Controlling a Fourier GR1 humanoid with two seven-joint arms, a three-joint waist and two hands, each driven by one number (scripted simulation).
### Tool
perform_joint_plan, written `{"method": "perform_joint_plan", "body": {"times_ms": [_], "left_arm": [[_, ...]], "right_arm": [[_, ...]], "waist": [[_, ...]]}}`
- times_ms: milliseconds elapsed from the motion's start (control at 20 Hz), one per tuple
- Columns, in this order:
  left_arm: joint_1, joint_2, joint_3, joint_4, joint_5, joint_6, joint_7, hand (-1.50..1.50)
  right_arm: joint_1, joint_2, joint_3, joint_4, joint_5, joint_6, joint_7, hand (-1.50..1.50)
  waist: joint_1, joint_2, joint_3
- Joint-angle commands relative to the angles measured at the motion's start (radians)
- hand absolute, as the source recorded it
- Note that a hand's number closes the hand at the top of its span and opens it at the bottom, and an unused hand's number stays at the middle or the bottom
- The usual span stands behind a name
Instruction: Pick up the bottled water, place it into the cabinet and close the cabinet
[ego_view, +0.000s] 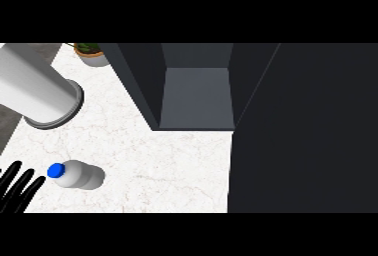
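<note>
The bottled water (77, 175) stands upright on the white marble counter (170, 165) at the lower left; it is clear with a blue cap. Just left of it, at the view's lower left edge, my left hand (18, 187) shows with straight fingers pointing up, close to the bottle but apart from it. The dark cabinet (198, 95) stands at the top middle with its inside open and bare. Its open door (303, 130) fills the right side of the view. My right hand does not show.
A large white cylinder with a grey rim (37, 90) stands upright at the upper left. A small potted plant (91, 52) sits at the back left of the counter.
</note>
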Motion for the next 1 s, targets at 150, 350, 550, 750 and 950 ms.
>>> {"method": "perform_joint_plan", "body": {"times_ms": [150,350,550,750,950], "left_arm": [[0.058,-0.030,0.079,0.044,0.006,-0.120,-0.029,-1.50],[0.100,-0.043,0.140,0.100,0.013,-0.212,-0.059,-1.50],[0.107,-0.062,0.177,0.090,0.060,-0.250,-0.057,-1.50],[0.028,-0.053,0.233,0.215,0.031,-0.297,-0.085,-1.50],[0.006,-0.041,0.289,0.288,0.046,-0.335,-0.105,-1.50]], "right_arm": [[0.184,-0.001,0.082,-0.041,0.017,0.058,-0.094,-1.50],[0.141,-0.033,0.014,-0.090,-0.055,0.057,-0.038,-1.50],[0.161,-0.024,0.038,0.043,0.014,0.098,-0.184,-1.50],[0.184,-0.042,0.020,0.012,-0.021,0.102,-0.172,-1.50],[0.199,-0.018,0.085,0.011,0.048,0.087,-0.208,-1.50]], "waist": [[-0.007,0.000,0.000],[-0.002,0.000,0.000],[-0.002,0.000,0.000],[-0.005,0.001,0.000],[-0.005,0.001,0.000]]}}
